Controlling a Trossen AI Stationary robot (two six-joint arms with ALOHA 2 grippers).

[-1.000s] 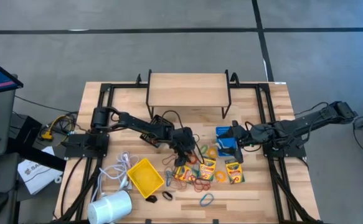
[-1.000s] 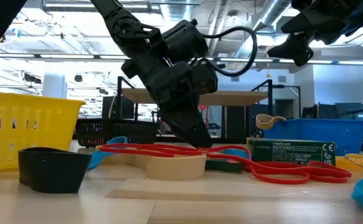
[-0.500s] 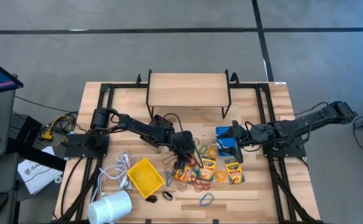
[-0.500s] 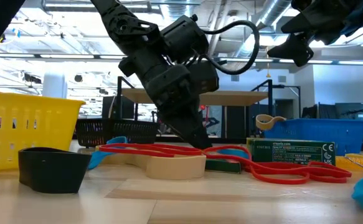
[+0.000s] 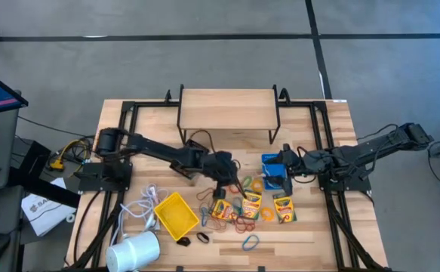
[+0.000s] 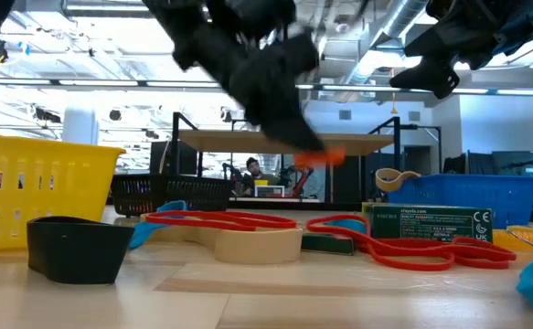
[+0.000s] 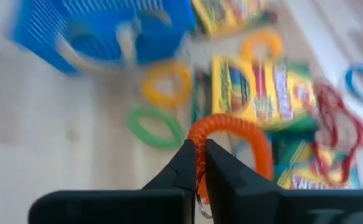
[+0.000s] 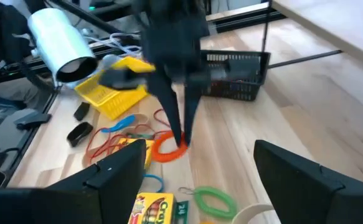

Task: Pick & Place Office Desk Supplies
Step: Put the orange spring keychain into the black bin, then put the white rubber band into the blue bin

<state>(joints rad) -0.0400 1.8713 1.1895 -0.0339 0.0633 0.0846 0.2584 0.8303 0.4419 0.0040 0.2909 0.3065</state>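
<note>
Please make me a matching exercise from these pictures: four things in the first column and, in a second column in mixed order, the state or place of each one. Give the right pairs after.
Things:
1. left pincer
2. right pincer
3. orange rubber-band ring
4. yellow bin

States or places:
A. open, holding nothing
B. standing on the table near the white cylinder
C. shut on a ring
D. lifted off the table, hanging from closed fingers

Right pairs: 1-C, 2-A, 3-D, 4-B

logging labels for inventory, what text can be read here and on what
"24": on the yellow crayon box, right wrist view.
"CE": on the green-sided crayon box, low view; its fine print is too small.
Other box fronts: too blurred to read.
</note>
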